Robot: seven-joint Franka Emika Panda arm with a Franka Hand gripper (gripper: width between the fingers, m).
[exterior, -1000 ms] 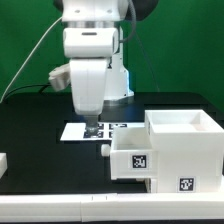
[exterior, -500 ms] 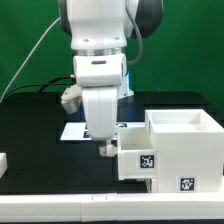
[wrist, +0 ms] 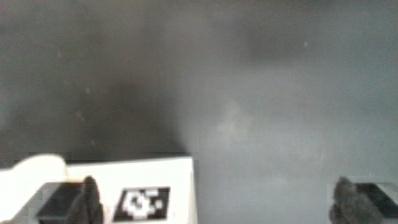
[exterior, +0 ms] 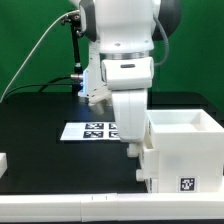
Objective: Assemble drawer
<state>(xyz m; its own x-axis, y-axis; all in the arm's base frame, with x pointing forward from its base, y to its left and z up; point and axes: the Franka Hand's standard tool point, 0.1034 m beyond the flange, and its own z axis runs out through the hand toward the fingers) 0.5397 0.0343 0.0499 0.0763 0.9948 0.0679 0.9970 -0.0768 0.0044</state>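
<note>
Drawer casing [exterior: 183,152] sits by gripper [exterior: 136,151], whose fingers are spread w/ nothing between. Tray [wrist: 107,190] near one finger. Risk: crooked push jams tray.

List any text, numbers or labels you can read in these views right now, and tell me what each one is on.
No words, brands or numbers are readable in either view.
Drawer casing: one black-and-white square tag marker on its front, a pattern, no text.
Marker board: several square tag markers, patterns only, too small to decode.
Drawer tray in the wrist view: one square tag marker, blurred, no text.
Gripper: no label visible.
</note>
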